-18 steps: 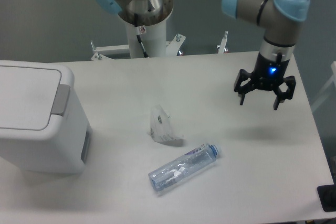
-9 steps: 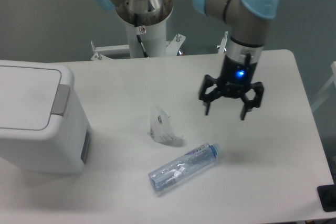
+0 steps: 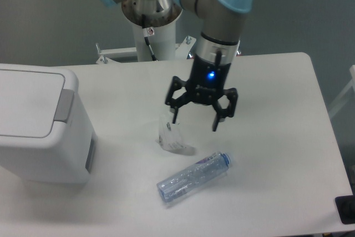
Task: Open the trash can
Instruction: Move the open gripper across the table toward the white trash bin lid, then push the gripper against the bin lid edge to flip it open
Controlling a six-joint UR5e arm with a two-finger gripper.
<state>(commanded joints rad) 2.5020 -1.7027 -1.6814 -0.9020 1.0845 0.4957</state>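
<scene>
Fixed camera: gripper (image 3: 194, 120) fingers spread wide, holding nothing — hangs over table centre above crumpled clear wrapper (image 3: 171, 135). Trash can (image 3: 41, 123) at table's left edge, lid closed — grey push tab (image 3: 64, 105) faces gripper, well apart to its left.

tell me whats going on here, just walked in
A robot arm is at a white table, on its way to open the trash can at the left edge. Its gripper is open and empty, hanging above the middle of the table near a crumpled clear wrapper, well short of the can. The can's lid is shut. A plastic bottle lies on its side nearby, untouched.
</scene>
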